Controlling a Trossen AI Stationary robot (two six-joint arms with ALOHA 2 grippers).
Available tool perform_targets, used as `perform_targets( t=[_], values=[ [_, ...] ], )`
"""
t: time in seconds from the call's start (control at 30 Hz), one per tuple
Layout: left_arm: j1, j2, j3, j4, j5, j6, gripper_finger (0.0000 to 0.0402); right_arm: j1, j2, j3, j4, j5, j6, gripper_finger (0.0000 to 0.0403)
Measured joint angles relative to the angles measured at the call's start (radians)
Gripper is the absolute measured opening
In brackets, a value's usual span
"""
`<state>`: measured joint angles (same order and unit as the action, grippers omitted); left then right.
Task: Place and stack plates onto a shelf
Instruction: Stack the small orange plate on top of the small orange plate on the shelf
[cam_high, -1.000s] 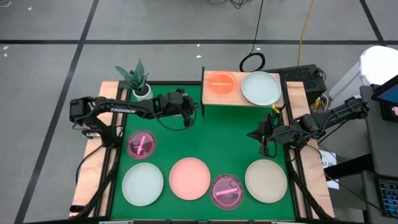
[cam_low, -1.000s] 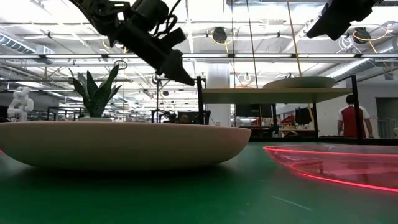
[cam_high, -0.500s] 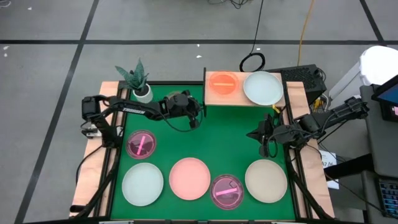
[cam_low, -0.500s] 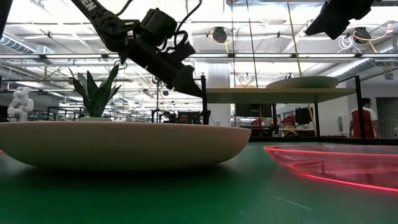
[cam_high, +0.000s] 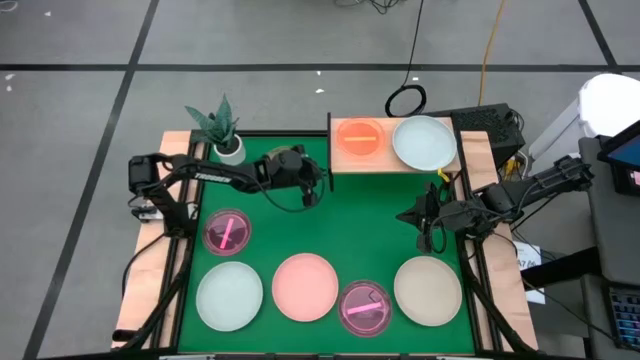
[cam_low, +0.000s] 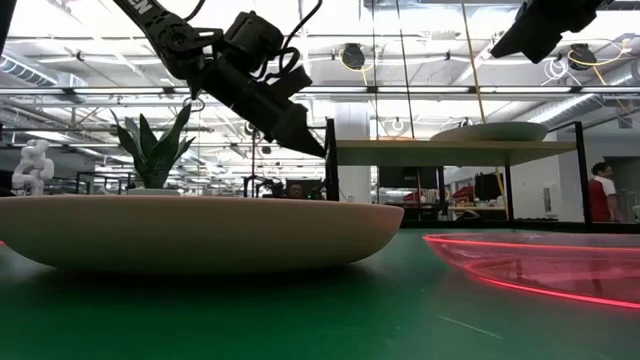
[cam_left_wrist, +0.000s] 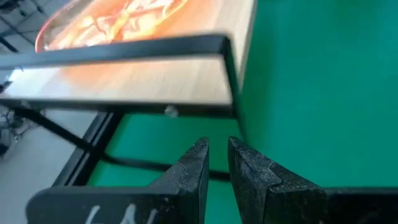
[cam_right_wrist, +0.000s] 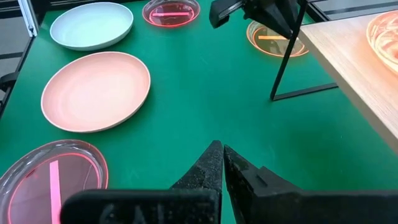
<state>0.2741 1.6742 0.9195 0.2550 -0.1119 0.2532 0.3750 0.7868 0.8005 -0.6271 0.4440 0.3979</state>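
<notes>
The light-wood shelf (cam_high: 392, 160) stands on thin dark legs at the table's far edge. It carries an orange see-through plate (cam_high: 357, 134) and a pale blue-green plate (cam_high: 421, 141). My left gripper (cam_high: 318, 186) is slightly open at the shelf's left end. My right gripper (cam_high: 418, 218) is shut and hovers over the green top near the right edge, holding nothing. On the table lie two magenta plates (cam_high: 227, 232) (cam_high: 364, 307), a pale blue-green plate (cam_high: 229, 295), a pink plate (cam_high: 305, 287) and a beige plate (cam_high: 428, 290). Another orange plate (cam_right_wrist: 273, 37) lies beneath my left arm. My left gripper (cam_low: 318, 150) meets the shelf's left end with its slightly open fingertips, at the top of the dark left leg (cam_low: 330, 160), slanting down from the table's left. The shelf stands on all its legs. The wrist view does not show the contact itself.
A potted plant (cam_high: 222, 128) stands at the far left corner. Wooden strips (cam_high: 150, 270) run along both table sides. Open green surface (cam_high: 360, 225) lies between the shelf and the near row of plates. A person (cam_low: 600, 195) stands in the room beyond.
My left gripper has moved toward the table's right and slightly down, reaching the shelf's left end. The shelf, with both plates on it, has slid a little toward the table's right. My right arm has kept still.
</notes>
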Motion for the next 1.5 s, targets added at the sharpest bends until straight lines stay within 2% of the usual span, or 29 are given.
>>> perform_targets(
  t=[0.27, 0.63, 1.0, 1.13, 1.5],
  values=[
    [0.025, -0.082, 0.002, -0.127, -0.017, 0.005, 0.0067, 0.0, 0.0, 0.0, -0.009, -0.001, 0.012, 0.0],
    [0.059, -0.19, -0.002, -0.468, -0.024, 0.006, 0.0067, 0.0, 0.029, -0.001, -0.02, -0.001, 0.058, 0.0],
    [0.029, -0.25, -0.001, -0.716, -0.018, -0.024, 0.0067, 0.0, 0.064, -0.001, -0.013, -0.001, 0.048, 0.0],
    [0.009, -0.267, -0.002, -0.78, -0.018, -0.05, 0.0067, 0.0, 0.064, -0.001, -0.005, -0.001, 0.037, 0.0],
    [-0.048, -0.271, -0.017, -0.814, -0.017, -0.112, 0.0067, 0.0, 0.064, -0.001, 0.079, 0.0, 0.036, 0.0]
  ],
)
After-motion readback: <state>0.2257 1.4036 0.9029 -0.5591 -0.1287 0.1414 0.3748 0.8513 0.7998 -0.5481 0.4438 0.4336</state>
